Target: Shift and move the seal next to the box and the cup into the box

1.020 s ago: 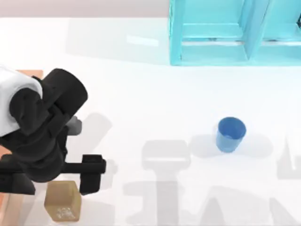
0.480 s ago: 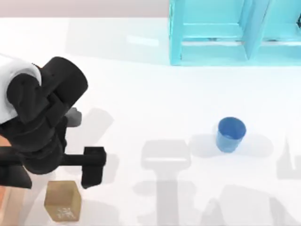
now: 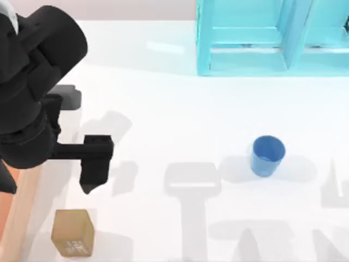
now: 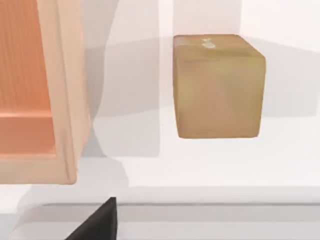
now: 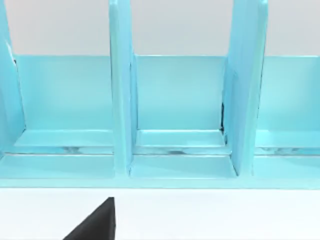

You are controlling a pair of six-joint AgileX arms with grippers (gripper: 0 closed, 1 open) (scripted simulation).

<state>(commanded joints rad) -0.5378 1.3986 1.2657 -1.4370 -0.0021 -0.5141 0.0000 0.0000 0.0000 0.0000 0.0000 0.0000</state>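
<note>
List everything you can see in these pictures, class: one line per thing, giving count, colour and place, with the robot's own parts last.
seal: one, golden-tan, near edge of the table at the left, beside the box, apart from it.
box: one, pale wood rim with orange-brown floor, at the table's left edge.
cup: one, blue, upright, right of centre, standing alone.
shelf: one, cyan, far side at the right.
table: one, white.
left gripper: one, black, at the left, above the seal, holding nothing.

White table (image 3: 163, 109); cyan shelf unit (image 3: 262, 38) at far edge.
</note>
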